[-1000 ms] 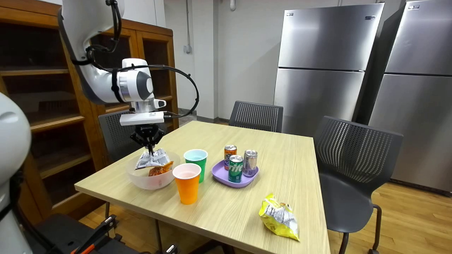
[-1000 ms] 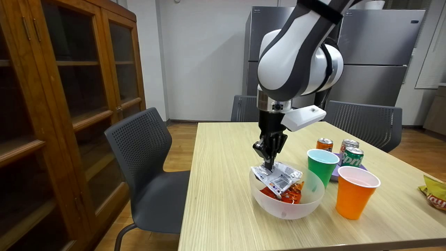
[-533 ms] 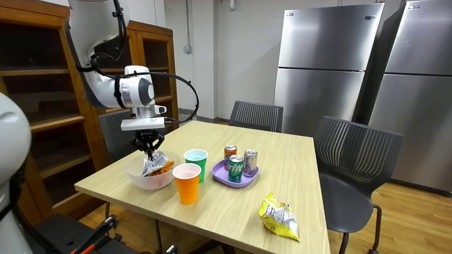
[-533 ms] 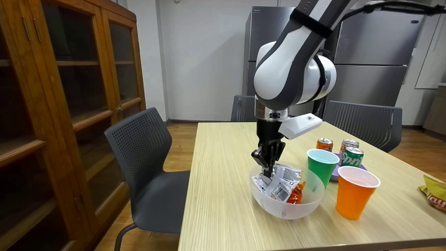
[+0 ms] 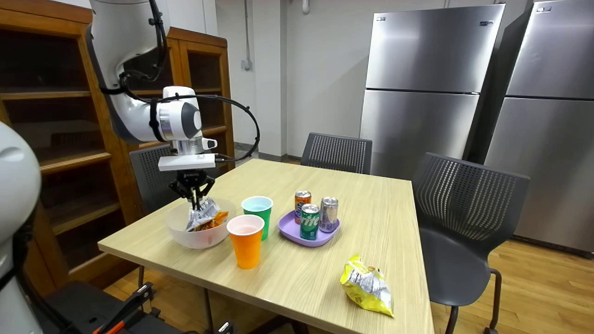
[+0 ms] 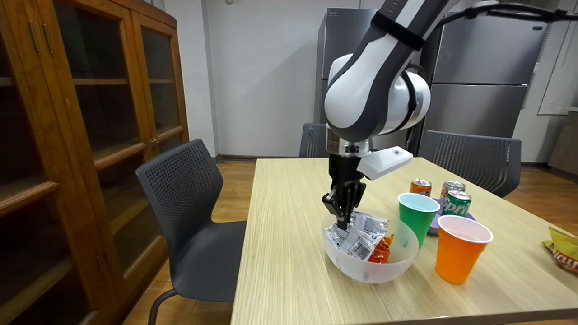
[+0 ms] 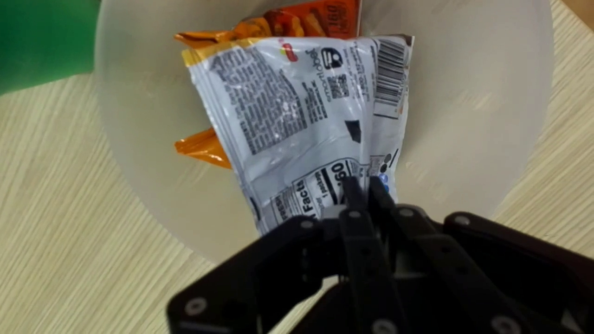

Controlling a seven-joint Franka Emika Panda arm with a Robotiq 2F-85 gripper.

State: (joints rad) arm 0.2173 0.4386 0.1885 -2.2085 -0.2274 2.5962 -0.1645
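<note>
End effector [image 7: 365,183] at one packet [image 7: 297,111]

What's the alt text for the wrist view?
Black two-finger gripper at a crumpled silver-white foil snack bag, grip unclear; the bag lies over orange foil packaging in a round frosted bowl. Green cup partly visible, upper left.

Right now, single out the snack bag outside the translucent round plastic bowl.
The crumpled yellow foil bag, directly on the pale tabletop; the orange bag and printed silver bag are in the bowl.
</note>
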